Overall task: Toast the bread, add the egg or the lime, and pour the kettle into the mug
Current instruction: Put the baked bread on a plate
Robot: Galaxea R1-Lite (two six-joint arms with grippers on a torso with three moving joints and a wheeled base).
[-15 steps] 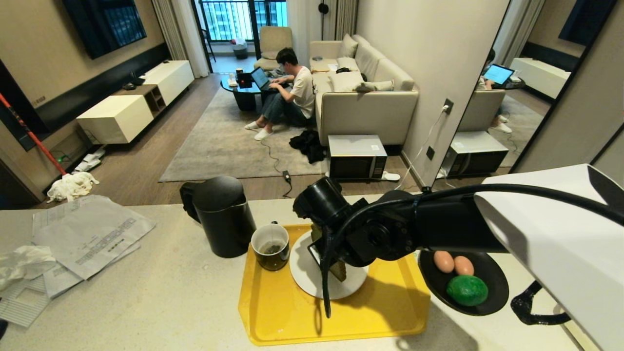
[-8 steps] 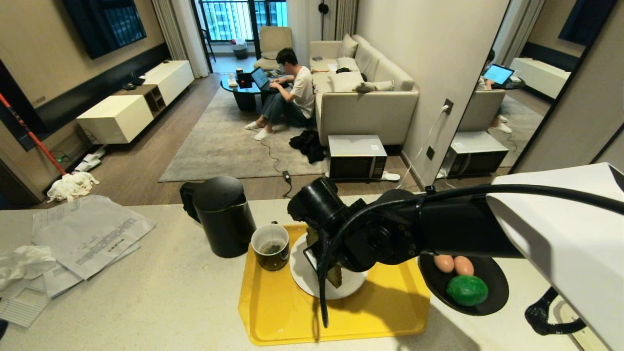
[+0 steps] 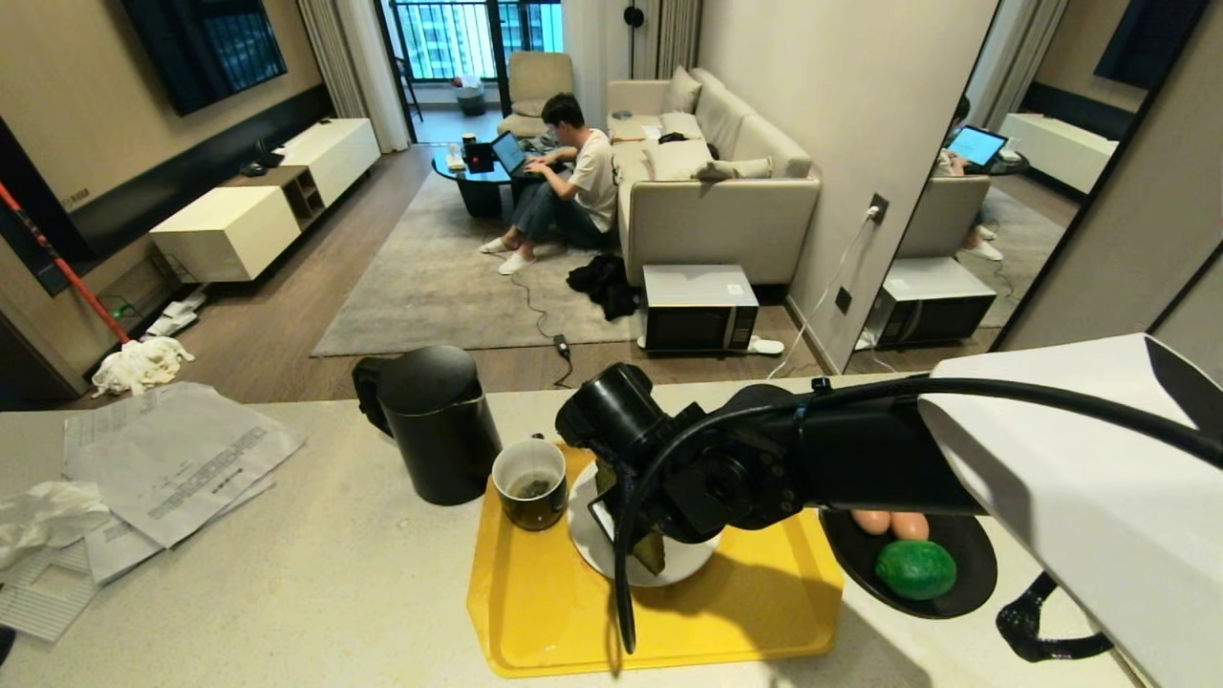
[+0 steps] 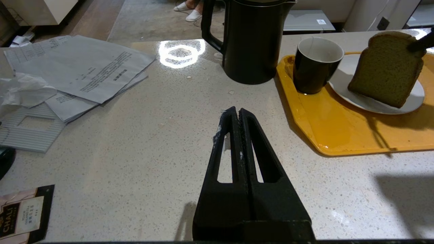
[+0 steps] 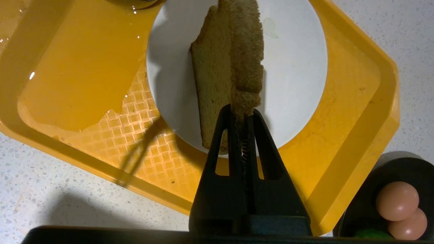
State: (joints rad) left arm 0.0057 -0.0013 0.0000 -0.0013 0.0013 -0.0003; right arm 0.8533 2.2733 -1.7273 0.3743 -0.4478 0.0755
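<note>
Left wrist view shows the left gripper (image 4: pixel 239 113) high over the speckled tabletop (image 4: pixel 135 142), its fingers pressed together on nothing, well apart from the yellow tray (image 4: pixel 339 135). At the near corner of that view lies a dark tea packet (image 4: pixel 23 213) printed with "CHALI"; the smaller lines under it are too small to read. Printed papers (image 4: pixel 84 64) lie spread near the far edge, their text also unreadable. The kettle (image 4: pixel 252 40) stands on the tabletop just beside the tray, handle turned away from it, and the mug (image 4: pixel 313 66) stands on the tray's corner next to the kettle, touching the rim of the white plate (image 4: pixel 342 81). The right gripper (image 5: pixel 241 113) reaches over the plate with its fingers pinching the top crust of the bread (image 5: pixel 227 64), which stands tilted on edge with its lower corner on the plate. Liquid pools in one part of the tray floor. Beside the tray sits a black bowl (image 3: pixel 965 592) holding the lime (image 3: pixel 915 569) and two eggs (image 3: pixel 889 523), one egg partly hidden under the arm. Beyond the tabletop a person (image 3: pixel 573 182) sits on the floor by a sofa (image 3: pixel 717 210) with a laptop.
</note>
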